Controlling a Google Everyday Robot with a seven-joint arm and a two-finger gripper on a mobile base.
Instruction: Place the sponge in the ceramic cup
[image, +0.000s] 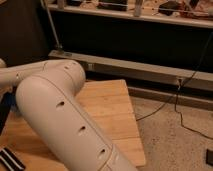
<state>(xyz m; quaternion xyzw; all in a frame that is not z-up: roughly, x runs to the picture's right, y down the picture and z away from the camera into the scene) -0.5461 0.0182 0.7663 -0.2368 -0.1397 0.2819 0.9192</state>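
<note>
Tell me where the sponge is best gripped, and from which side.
Only a dark blue sliver of the sponge shows at the left edge, behind the arm, by the wooden table. Its shape and pose are hidden, so a top-down pinch across its shorter sides is only a guess. The gripper is out of view.

The arm (65, 120) crosses the left foreground above the table (107, 107), its gripper out of view; a cloth (10, 160) lies at the table's front left corner. Floor (175, 145) with a cable (172, 102) lies to the right, a ledge (140, 72) and shelf (130, 15) behind
</note>
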